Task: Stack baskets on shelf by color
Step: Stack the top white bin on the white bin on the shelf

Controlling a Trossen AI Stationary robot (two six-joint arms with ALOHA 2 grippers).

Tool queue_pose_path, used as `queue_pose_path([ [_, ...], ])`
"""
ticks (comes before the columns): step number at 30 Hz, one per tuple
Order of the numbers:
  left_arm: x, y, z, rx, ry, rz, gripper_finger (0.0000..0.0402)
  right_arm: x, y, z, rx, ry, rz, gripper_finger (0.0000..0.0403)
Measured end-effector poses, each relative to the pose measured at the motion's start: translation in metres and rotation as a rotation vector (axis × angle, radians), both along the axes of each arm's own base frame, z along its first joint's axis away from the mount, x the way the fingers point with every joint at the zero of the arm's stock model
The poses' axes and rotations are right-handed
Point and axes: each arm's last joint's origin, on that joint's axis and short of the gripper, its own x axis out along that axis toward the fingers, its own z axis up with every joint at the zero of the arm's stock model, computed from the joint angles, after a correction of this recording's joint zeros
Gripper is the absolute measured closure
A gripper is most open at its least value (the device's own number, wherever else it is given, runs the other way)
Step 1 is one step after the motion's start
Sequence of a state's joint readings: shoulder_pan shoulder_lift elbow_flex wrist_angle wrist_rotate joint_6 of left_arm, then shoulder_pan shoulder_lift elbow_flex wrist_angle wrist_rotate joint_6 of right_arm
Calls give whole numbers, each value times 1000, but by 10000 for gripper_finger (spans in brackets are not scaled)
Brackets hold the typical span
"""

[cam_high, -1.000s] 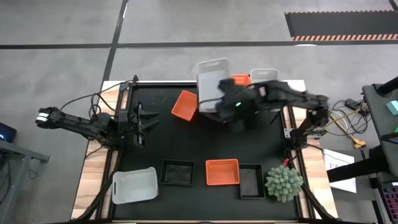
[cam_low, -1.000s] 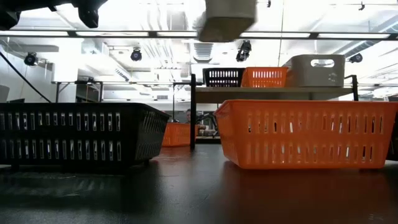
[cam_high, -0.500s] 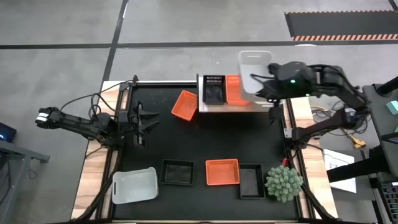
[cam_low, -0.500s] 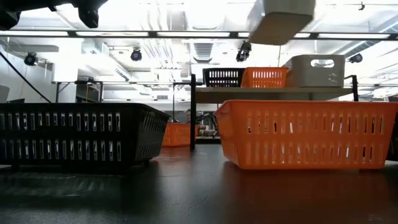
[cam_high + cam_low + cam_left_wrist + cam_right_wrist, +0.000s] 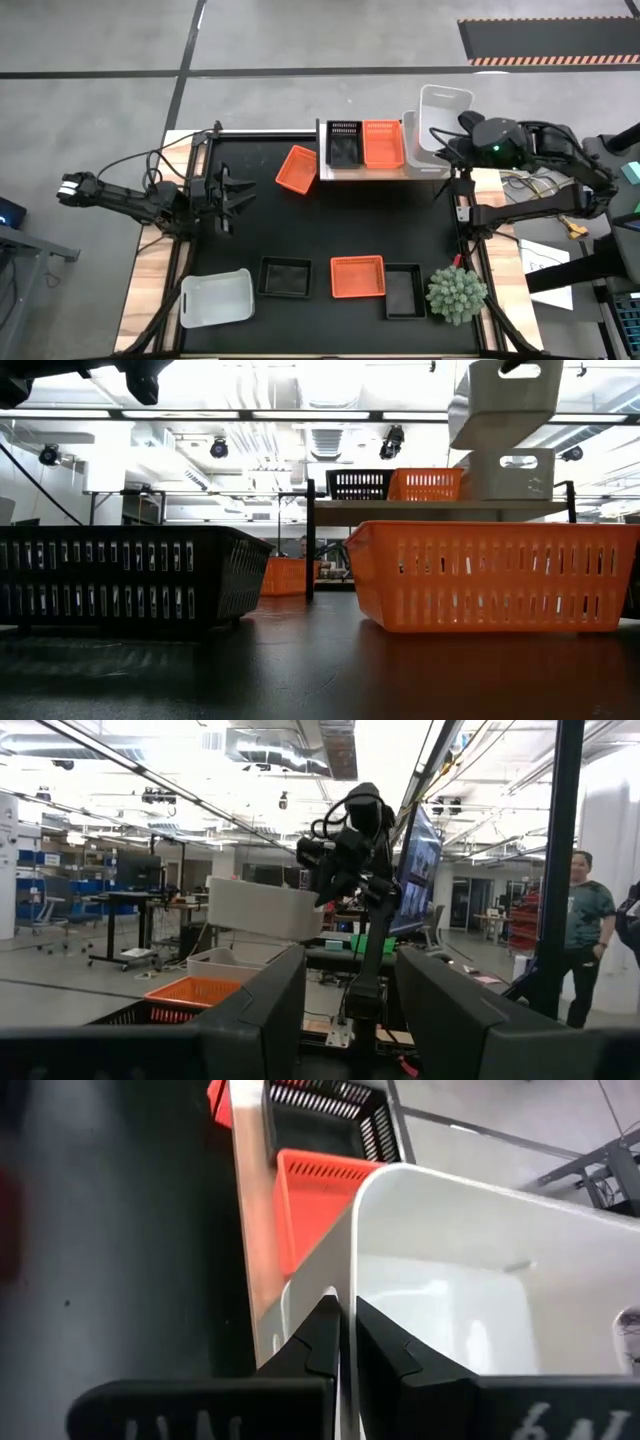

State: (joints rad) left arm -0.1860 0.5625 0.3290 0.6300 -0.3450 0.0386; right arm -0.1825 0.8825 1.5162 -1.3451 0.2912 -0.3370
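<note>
My right gripper (image 5: 458,140) is shut on a white basket (image 5: 443,118) and holds it in the air over the right end of the light-wood shelf (image 5: 365,174). On the shelf stand a black basket (image 5: 343,145), an orange basket (image 5: 382,143) and another white basket (image 5: 505,473) right under the held one (image 5: 505,398). At the table's left side my left gripper (image 5: 236,190) waits open, its fingers (image 5: 260,1010) wide apart with nothing between them. My right gripper pinches the rim of one wall (image 5: 345,1275) of the white basket, one finger inside the basket and one outside. The fingers come from the table's right side, slanting down. The basket is lifted clear and tilted above the white basket on the shelf.
An orange basket (image 5: 297,168) lies tilted on the mat beside the shelf's left end. Along the near edge sit a white basket (image 5: 215,298), a black one (image 5: 285,277), an orange one (image 5: 357,277), another black one (image 5: 404,290) and a green spiky plant (image 5: 456,293).
My right gripper has carried the white basket toward the table's right edge, from above the shelf's left end to above its right end, sinking a little. The basket has turned and now hangs tilted over the white basket on the shelf.
</note>
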Motion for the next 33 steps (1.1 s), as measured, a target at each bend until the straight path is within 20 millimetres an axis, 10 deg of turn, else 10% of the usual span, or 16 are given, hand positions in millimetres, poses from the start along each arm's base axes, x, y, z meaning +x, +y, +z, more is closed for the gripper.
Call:
queue_pose_path([
  [33, 0, 0, 1, 18, -5, 8, 258, 19, -4, -27, -77, 86, 91, 394],
])
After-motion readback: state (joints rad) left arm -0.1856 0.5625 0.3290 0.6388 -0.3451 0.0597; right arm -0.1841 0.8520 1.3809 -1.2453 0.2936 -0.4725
